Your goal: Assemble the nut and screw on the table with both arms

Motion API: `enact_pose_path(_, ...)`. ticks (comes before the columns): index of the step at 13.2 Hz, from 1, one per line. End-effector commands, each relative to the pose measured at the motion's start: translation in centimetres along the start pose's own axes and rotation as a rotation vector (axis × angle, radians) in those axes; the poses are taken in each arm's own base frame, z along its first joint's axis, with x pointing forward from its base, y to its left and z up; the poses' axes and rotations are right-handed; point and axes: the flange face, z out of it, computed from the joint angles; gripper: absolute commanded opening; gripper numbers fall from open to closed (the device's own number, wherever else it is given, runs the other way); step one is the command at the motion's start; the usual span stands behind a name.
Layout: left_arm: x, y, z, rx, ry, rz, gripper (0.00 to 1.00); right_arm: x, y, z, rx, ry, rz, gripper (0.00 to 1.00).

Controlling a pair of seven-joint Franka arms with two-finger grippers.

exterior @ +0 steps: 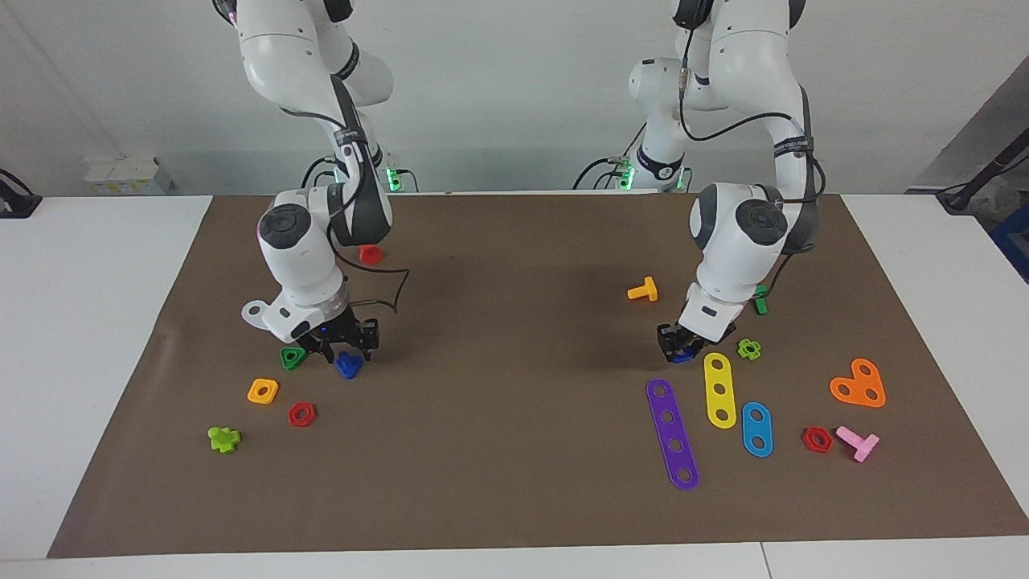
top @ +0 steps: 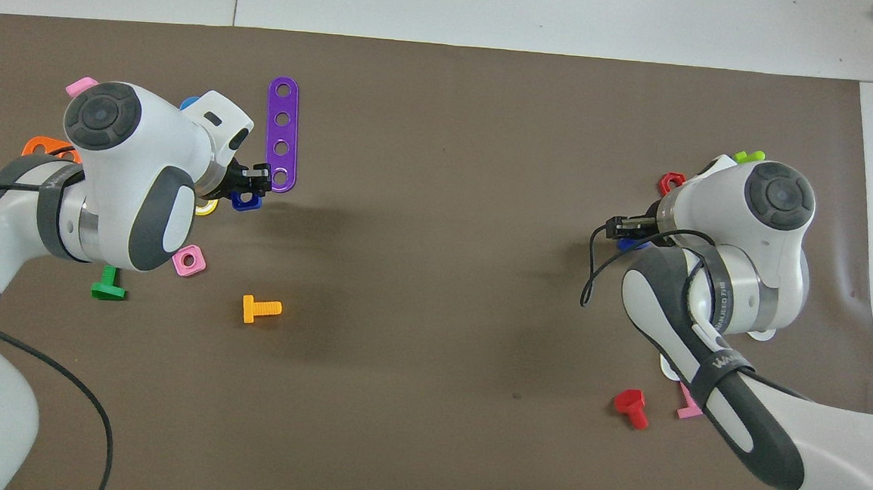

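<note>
Because nut and screw lie near opposite ends of the table (exterior: 120,265), each arm works its own piece: the right gripper (exterior: 347,351) is low over the screw (exterior: 348,366), the left gripper (exterior: 680,344) low at the nut (top: 245,201), though I cannot tell whether the left's jaws have clamped; the right's are still closing.

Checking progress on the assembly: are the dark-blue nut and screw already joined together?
No: the nut sits at the left claw and the screw at the right claw, at separate ends of the mat.
</note>
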Motion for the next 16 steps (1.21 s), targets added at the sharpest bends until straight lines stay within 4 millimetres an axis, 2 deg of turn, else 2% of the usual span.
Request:
enact_pose_path(1, 0.7, -0.1, 0.2, 0.017, -0.01, 0.011, 0.0, -0.6, 0.0, -0.3, 0.01, 0.011, -0.002, 0.38)
enact_pose_path(2, 0.7, -0.1, 0.1, 0.017, -0.008, 0.011, 0.0, -0.6, 0.0, -0.3, 0.01, 0.011, -0.003, 0.25)
enact_pose_path(3, 0.8, -0.1, 0.2, 0.017, -0.008, 0.011, 0.0, -0.6, 0.1, -0.3, 0.01, 0.011, -0.003, 0.05)
enact_pose_path(4, 0.9, 0.0, -0.1, 0.016, -0.002, 0.012, 0.0, -0.6, 0.0, -0.3, 0.01, 0.009, -0.008, 0.0)
enact_pose_path(6, 1.2, 0.0, -0.5, 0.014, 0.001, 0.01, 0.0, -0.5, -0.5, -0.5, 0.011, 0.011, 0.003, 0.0)
enact_pose_path(7, 1.4, 0.1, -0.7, 0.015, -0.001, 0.01, 0.0, -0.6, -1.7, -0.6, 0.013, 0.012, 0.014, 0.0)
enact_pose_path(11, 3.3, -0.5, -2.3, 0.015, -0.005, -0.005, 0.0, -1.1, -10.3, -1.8, 0.03, 0.031, 0.083, 0.0)
enact_pose_path(15, 3.9, -0.3, -2.9, 0.007, -0.001, -0.009, 0.0, -2.6, -19.6, -4.2, 0.062, 0.061, 0.124, 0.0)
enact_pose_path(16, 3.9, -0.3, -2.8, 0.005, -0.002, -0.009, 0.0, -3.3, -21.3, -4.1, 0.064, 0.059, 0.119, 0.0)
